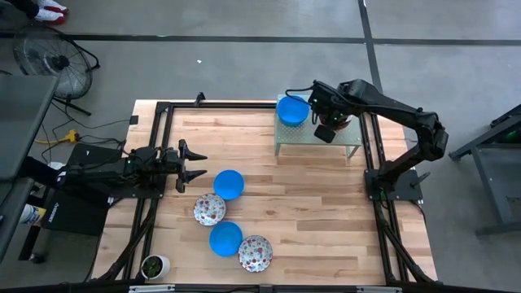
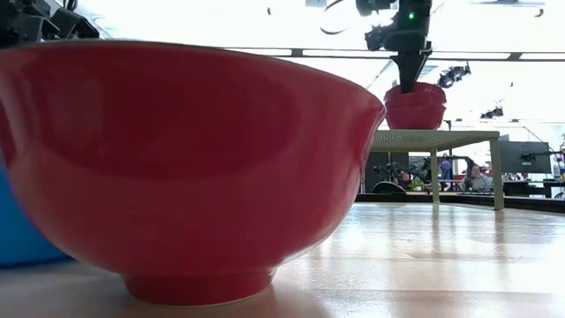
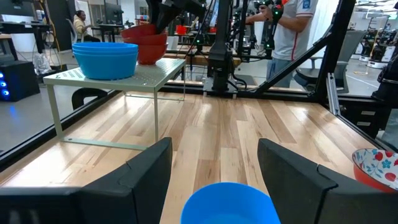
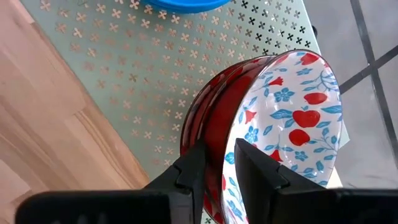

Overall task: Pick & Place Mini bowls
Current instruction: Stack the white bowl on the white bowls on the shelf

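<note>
On the left, we are waiting with our left gripper (image 1: 195, 165) spread empty, facing 4 loose small round bowls (image 1: 229, 184) on the pale wooden table (image 1: 326, 212). On the right, our right gripper (image 4: 214, 165) is pinching the red-walled floral bowl's (image 4: 292, 118) rim over the perforated metal shelf (image 4: 124, 68), beside stacked blue bowls (image 1: 292, 110); next, we judge, release and retreat. People are standing in the workshop behind.

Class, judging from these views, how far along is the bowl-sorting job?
Done: blue bowls stacked on the raised shelf. In hand: the right gripper pinches a floral bowl's rim over a red stack there. Left: four bowls on the table; the open left gripper faces a blue one.
</note>
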Action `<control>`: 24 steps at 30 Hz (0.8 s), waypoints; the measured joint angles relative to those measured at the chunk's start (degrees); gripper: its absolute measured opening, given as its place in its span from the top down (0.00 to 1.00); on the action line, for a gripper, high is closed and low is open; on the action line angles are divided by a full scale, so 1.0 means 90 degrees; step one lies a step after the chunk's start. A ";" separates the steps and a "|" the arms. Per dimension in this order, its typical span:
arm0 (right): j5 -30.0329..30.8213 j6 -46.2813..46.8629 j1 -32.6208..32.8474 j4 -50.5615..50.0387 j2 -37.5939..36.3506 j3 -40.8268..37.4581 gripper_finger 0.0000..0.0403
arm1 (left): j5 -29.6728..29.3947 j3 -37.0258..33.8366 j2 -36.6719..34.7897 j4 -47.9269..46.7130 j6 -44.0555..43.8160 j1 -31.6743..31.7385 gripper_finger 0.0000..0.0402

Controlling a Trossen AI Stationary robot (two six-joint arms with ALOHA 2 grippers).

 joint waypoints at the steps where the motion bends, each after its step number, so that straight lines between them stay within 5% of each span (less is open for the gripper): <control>1: 0.0003 0.0021 -0.0026 -0.0001 0.0000 0.0000 0.82 | 0.0000 -0.0001 0.0001 0.0000 0.0002 0.0000 0.42; 24: -0.1386 -0.0369 -0.0894 0.0036 -0.0090 0.0000 0.82 | -0.0002 0.0000 0.0000 0.0000 0.0002 0.0001 0.42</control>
